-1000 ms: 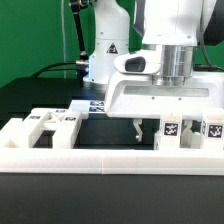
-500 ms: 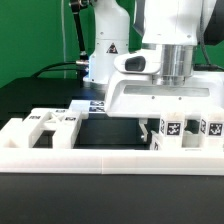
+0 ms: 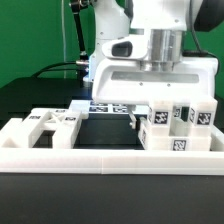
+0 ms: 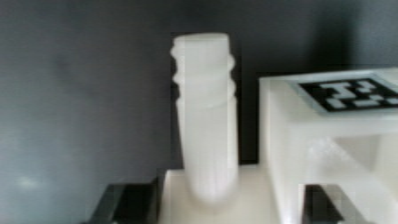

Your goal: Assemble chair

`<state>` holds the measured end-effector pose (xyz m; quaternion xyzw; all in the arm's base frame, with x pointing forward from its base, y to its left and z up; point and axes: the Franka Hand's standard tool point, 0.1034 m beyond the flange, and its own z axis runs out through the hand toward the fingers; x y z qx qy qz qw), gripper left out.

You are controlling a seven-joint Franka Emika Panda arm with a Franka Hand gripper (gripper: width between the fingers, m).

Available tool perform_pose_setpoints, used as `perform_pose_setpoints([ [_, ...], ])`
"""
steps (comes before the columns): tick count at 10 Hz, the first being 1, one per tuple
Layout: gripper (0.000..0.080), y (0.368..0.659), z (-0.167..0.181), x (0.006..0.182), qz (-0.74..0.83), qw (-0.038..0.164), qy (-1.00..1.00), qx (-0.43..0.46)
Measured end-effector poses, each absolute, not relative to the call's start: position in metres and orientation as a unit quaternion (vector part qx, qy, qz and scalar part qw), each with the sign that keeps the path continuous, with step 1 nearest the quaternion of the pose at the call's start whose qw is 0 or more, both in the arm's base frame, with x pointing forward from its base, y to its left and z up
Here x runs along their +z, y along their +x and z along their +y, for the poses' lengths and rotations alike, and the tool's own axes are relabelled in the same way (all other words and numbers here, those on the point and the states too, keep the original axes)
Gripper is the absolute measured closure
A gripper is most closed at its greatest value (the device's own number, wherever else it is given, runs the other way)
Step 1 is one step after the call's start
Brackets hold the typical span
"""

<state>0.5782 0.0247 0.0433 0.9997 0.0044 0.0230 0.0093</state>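
Wrist view is the one that best shows the grip: gripper [image 4: 217, 203] is pinched on a ribbed post [image 4: 205, 120], with the dark fingers [image 4: 128, 203] pressed against either side of its wider foot. The post is white and round-tipped, with a few shallow grooves near the free end, and it stands straight out from between the jaws. Just beside it, not touching as far as I can tell, is a tagged block [image 4: 338, 150], white with a black-and-white square tag on the face toward the camera. The exterior view doesn't show the post or the jaw contact; the fingers reach down at the left edge of a cluster of tagged blocks [image 3: 180, 125] directly under the arm [image 3: 160, 45], on the exterior view's right. That cluster is white and blocky, with several small tags facing the camera, and sits just behind the low border rail [image 3: 90, 152]. Can't tell whether the cluster rests on the table [image 3: 30, 95] or hangs off it. Only the exterior view shows the other chair parts: slotted pieces [image 3: 50, 122] on the exterior view's left, also against the rail and well apart from the cluster. The marker board [image 3: 108, 107] lies flat between the two groups, further back. All parts are plain white plastic.
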Motion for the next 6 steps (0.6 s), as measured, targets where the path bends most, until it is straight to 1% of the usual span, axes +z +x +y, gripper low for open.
perform_pose_setpoints([
  [1,0.0469,0.577,0.019,0.052,-0.001,0.008,1.000,0.024],
  [2,0.0469,0.576,0.016,0.056,-0.004,0.007,1.000,0.019],
  [4,0.0469,0.572,0.018,0.052,-0.004,0.005,1.000,0.001],
  [6,0.0469,0.561,0.021,0.051,-0.007,-0.007,0.996,-0.085],
])
